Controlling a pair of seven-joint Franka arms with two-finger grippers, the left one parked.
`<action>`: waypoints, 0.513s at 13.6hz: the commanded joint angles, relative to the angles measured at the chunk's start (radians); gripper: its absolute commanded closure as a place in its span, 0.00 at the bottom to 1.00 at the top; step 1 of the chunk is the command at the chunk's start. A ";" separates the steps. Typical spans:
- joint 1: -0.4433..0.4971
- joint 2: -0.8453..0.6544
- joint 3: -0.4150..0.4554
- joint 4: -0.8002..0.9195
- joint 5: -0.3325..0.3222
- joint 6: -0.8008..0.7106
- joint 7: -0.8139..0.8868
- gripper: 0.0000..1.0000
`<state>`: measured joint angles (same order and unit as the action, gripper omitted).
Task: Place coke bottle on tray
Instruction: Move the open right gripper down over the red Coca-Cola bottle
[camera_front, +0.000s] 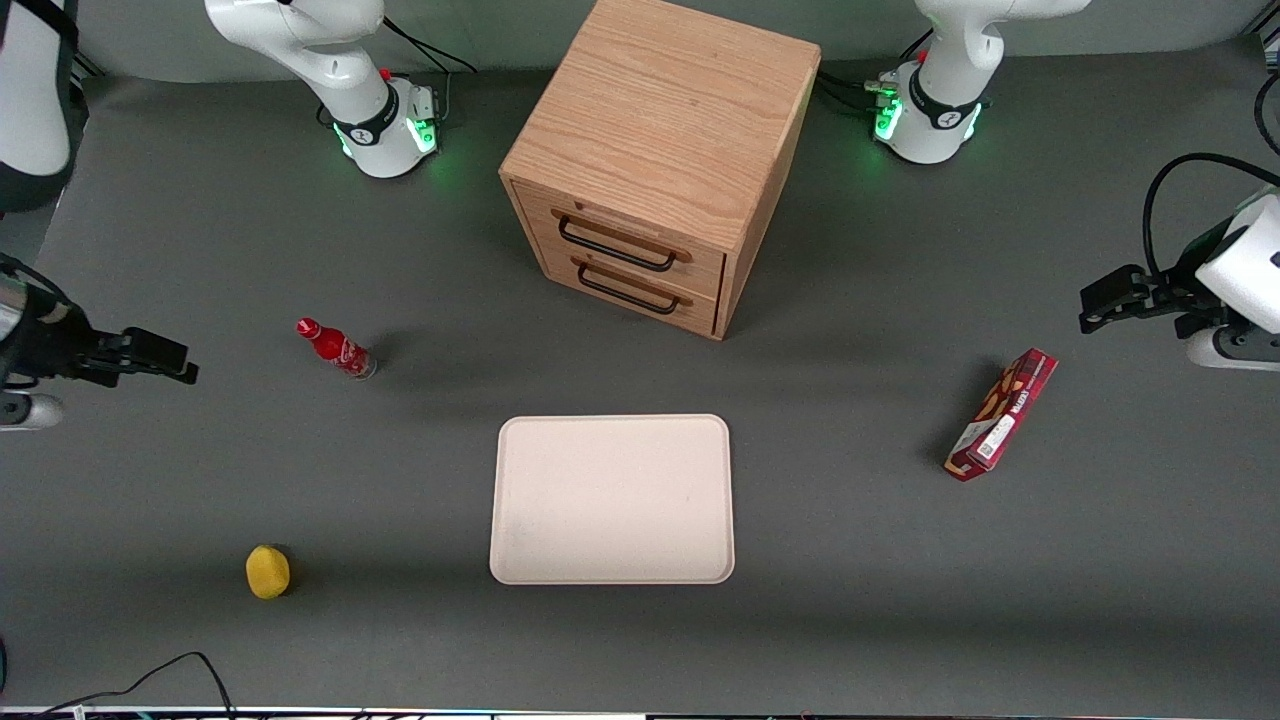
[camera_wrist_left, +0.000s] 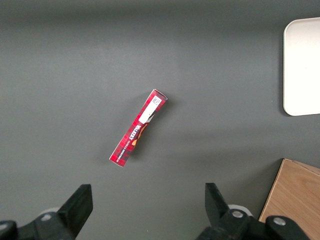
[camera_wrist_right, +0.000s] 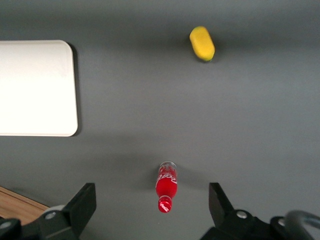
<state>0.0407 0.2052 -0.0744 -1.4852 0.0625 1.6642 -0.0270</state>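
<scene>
While my hand (camera_front: 185, 366) hangs open toward the working arm's end, I see the coke bottle (camera_front: 338, 349) lying on its side on the surface (camera_front: 860, 560), at ten o'clock from the tray (camera_front: 612, 499).

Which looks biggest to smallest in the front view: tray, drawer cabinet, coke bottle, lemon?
1. Drawer cabinet
2. Tray
3. Coke bottle, lemon: look alike, not ranked.
The gripper, open, hangs beside the bottle.

Front camera is looking steeply down over the whole worktop (camera_front: 200, 220). Both wrist cameras are facing straight down from height, each sharing the tray (camera_front: 612, 498) with it.
</scene>
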 joint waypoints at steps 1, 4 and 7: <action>-0.001 -0.056 0.018 -0.168 0.017 0.125 -0.021 0.00; 0.001 -0.137 0.025 -0.393 0.017 0.305 -0.021 0.00; -0.004 -0.211 0.061 -0.570 0.017 0.420 -0.010 0.00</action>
<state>0.0416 0.1036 -0.0322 -1.8946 0.0636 2.0127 -0.0270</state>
